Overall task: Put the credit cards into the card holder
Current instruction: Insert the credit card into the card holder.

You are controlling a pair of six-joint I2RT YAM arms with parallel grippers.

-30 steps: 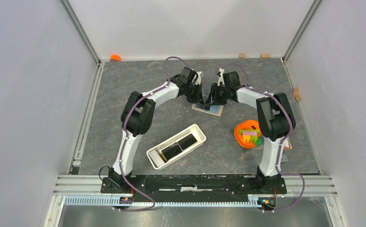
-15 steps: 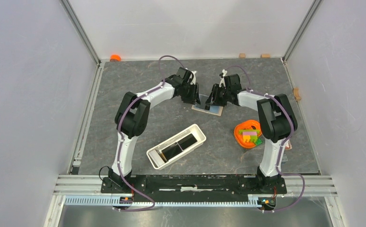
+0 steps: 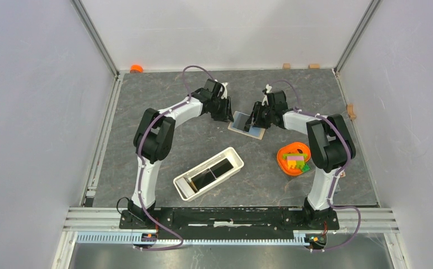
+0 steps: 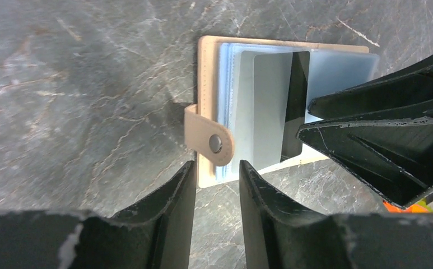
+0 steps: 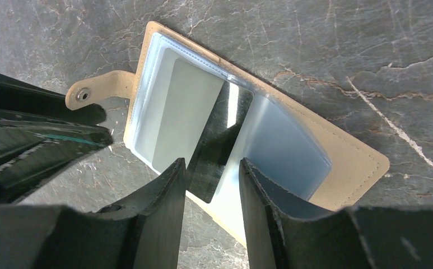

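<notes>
Inspector: Since the earlier frame the left arm has drawn back leftward, and the left end effector has released. Its fingers stand apart with nothing between them, just short of the snap tab. Location of the task item?

Assessor: One thin black rectangular card lies flat. Its far end is in a clear sleeve of the open tan leather card holder. Its near end is between the fingers of the right end effector, which appears partly open around the card's edges. The holder lies flat on the grey marbled surface, at the far side between both arms.

Inspector: Progress?

Assessor: Judged partial. This card is started into its sleeve but not seated; it needs only pushing home. Dark flat pieces lie in the long white plastic tray nearer the bases. Whether they are further cards cannot be told from above.
</notes>
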